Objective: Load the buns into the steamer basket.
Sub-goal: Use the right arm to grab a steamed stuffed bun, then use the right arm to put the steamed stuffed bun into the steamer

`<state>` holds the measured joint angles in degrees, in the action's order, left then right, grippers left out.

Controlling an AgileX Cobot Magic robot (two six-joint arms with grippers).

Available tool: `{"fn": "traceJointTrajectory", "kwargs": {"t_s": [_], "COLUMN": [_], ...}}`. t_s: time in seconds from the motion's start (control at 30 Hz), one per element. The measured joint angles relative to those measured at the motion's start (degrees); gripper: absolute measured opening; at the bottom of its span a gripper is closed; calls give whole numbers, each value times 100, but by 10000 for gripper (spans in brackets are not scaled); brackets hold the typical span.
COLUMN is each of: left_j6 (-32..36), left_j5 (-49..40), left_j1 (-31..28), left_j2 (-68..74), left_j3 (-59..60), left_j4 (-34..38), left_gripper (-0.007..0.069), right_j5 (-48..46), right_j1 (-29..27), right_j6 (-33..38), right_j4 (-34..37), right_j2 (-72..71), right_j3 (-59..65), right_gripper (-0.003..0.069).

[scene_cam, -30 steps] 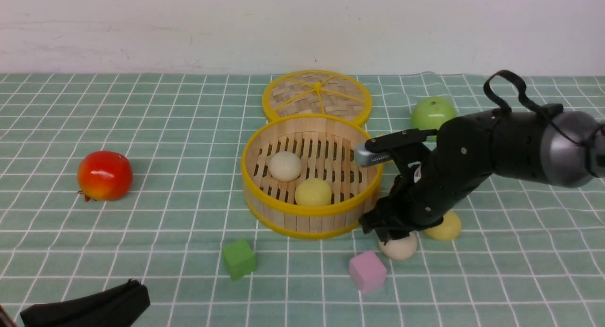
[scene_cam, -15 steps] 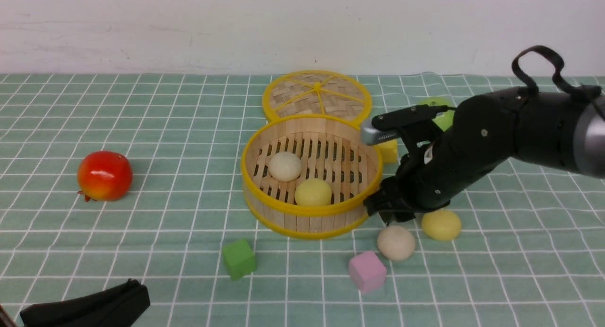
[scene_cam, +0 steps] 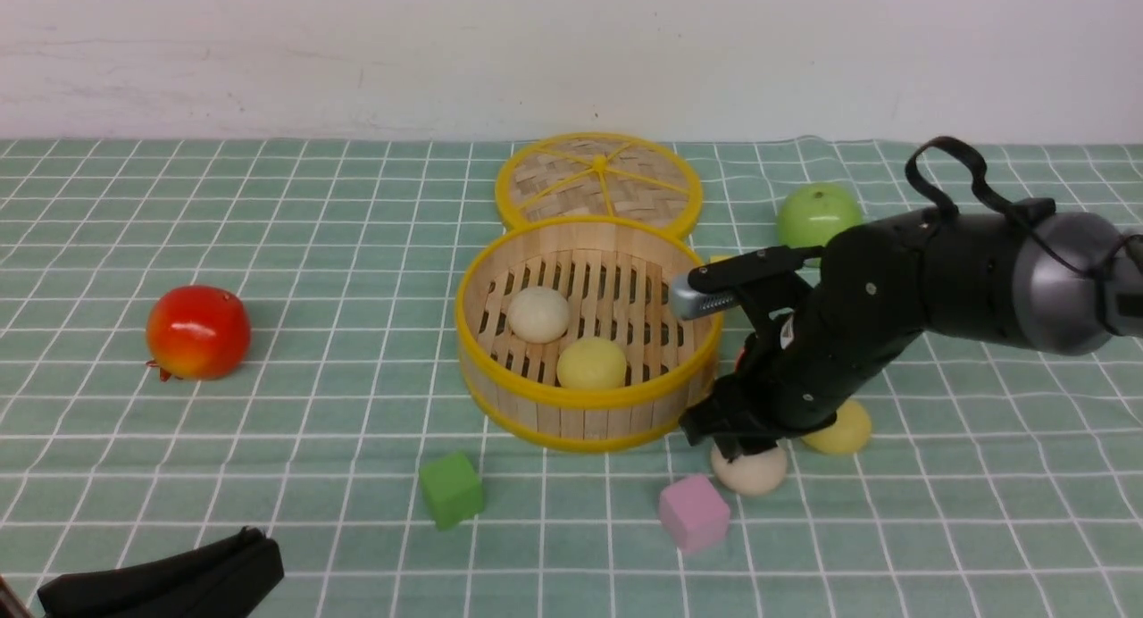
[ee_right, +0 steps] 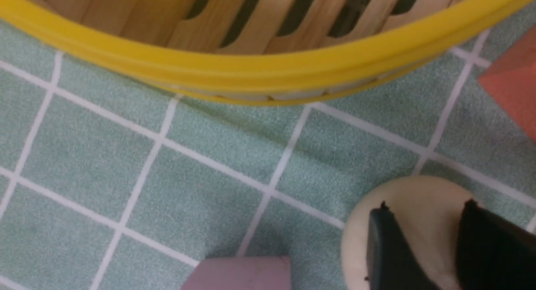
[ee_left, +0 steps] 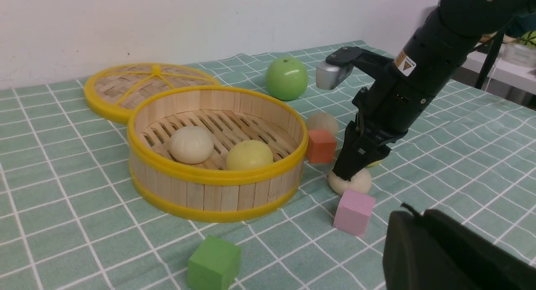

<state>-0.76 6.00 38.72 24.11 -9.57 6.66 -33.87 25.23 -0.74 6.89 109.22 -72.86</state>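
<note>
**Resting on a bun beside the basket**

Pointing down at the cloth (scene_cam: 268, 243), the right claw (scene_cam: 737, 446) hangs just right of the basket (scene_cam: 585, 402), by its front wall; its tips sit on top of the white bun (scene_cam: 757, 475), which lies on the cloth right under them, near the basket but apart from it. In the right wrist view the two black fingers (ee_right: 393, 248) stand a little apart over the bun's crown, with pale surface showing in the gap; whether they clamp it or only touch it I cannot tell.

The pink cube (scene_cam: 694, 513) lies just beside that bun, on its near left; the yellow bun (scene_cam: 848, 430) lies just to its right, partly hidden by the arm. Inside the basket, the inner white bun (scene_cam: 538, 313) sits toward the back left; the inner yellow bun (scene_cam: 591, 363) sits by the front wall. The far bun (ee_left: 322, 123) shows in the left wrist view, on the cloth beyond the orange cube (ee_left: 320, 145), right of the basket.

The left claw (scene_cam: 161, 582) hangs high at the near left, well apart from every bun; I cannot tell how its jaws stand.
</note>
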Motion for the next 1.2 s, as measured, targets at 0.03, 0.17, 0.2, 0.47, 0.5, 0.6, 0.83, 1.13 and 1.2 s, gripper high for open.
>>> {"fn": "traceJointTrajectory", "kwargs": {"t_s": [0.03, 0.17, 0.2, 0.47, 0.5, 0.6, 0.83, 1.13, 1.2], "left_j6": [0, 0, 0, 0, 0, 0, 0, 0, 0], "left_j5": [0, 0, 0, -6, -6, -6, -6, -6, -6], "left_j1": [0, 0, 0, 0, 0, 0, 0, 0, 0], "left_j2": [0, 0, 0, 0, 0, 0, 0, 0, 0], "left_j3": [0, 0, 0, 0, 0, 0, 0, 0, 0], "left_j4": [0, 0, 0, 0, 0, 0, 0, 0, 0], "left_gripper": [24, 25, 25, 30, 31, 36, 39, 50, 52], "right_j5": [0, -63, -92, -294, -197, 372, 696, 889, 977], "right_j1": [0, 0, 0, 0, 0, 0, 0, 0, 0], "right_j6": [0, 156, 176, 292, 316, 442, 527, 537, 537], "right_j4": [4, 4, 4, 202, 241, 314, 330, 330, 330], "right_j2": [0, -6, -27, -874, -949, -997, -169, 780, 855], "right_j3": [0, 0, 0, -192, -247, -537, -1147, -1526, -1532], "right_gripper": [206, 56, 30, 9, 9, 9, 10, 60, 102]}}
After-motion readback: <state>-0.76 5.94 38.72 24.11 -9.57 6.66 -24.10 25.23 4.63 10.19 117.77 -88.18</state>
